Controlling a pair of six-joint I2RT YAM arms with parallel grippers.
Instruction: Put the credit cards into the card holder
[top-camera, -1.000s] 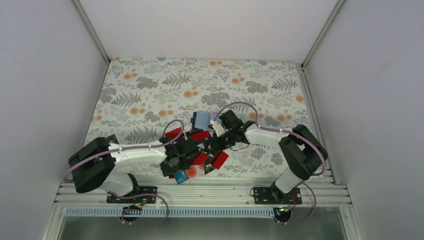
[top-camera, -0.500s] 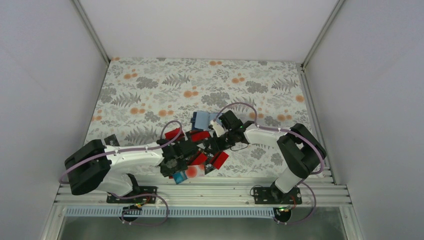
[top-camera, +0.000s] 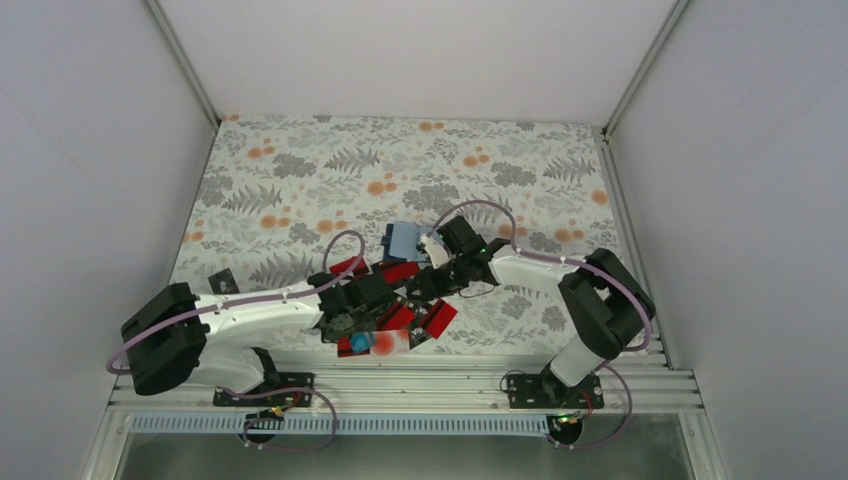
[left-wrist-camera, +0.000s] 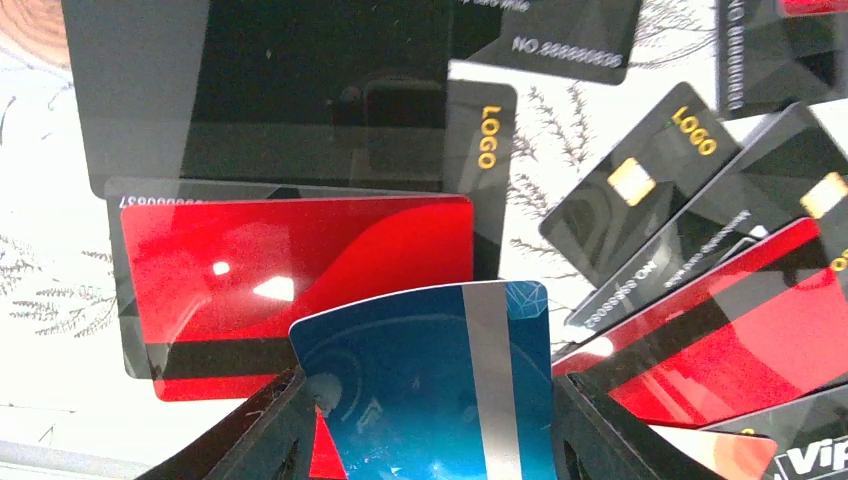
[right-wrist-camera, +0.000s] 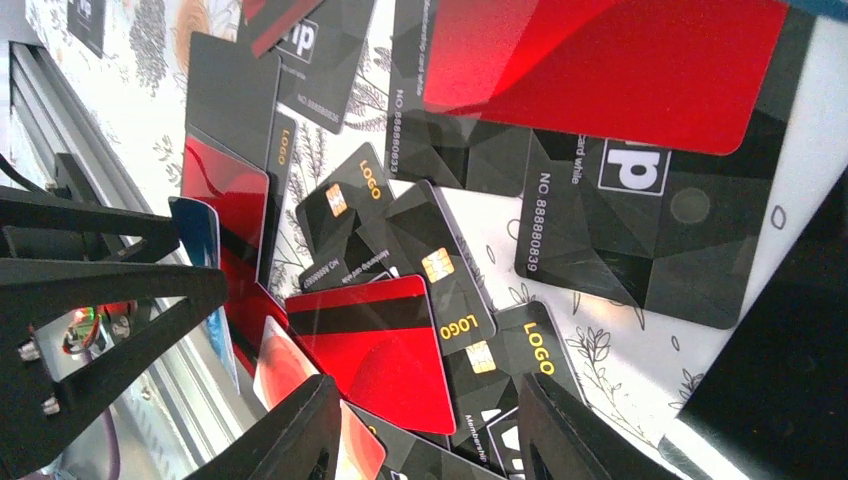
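Note:
The credit cards (top-camera: 438, 318) lie in a loose overlapping heap of red and black near the table's front edge. My left gripper (top-camera: 358, 335) is shut on a blue card (left-wrist-camera: 400, 350) with a silver stripe. Both fingers press its side edges, and it stands tilted above a red card (left-wrist-camera: 300, 270) and a plain black card (left-wrist-camera: 260, 90). My right gripper (top-camera: 425, 285) hangs open over a red card (right-wrist-camera: 375, 350) and black chip cards, nothing between its fingers (right-wrist-camera: 300, 430). The card holder (top-camera: 403, 240), a slate-blue rectangle, lies just behind the heap, beside the right wrist.
A pale card with a red blot (top-camera: 390, 343) lies at the front of the heap, next to the metal rail (top-camera: 450, 378). One black card (top-camera: 222, 280) lies alone at the left. White walls enclose the floral cloth (top-camera: 400, 160).
My left jaws have closed in on the blue card, which now stands tilted up off the table. The left arm's elbow has swung leftward. The right arm has barely moved.

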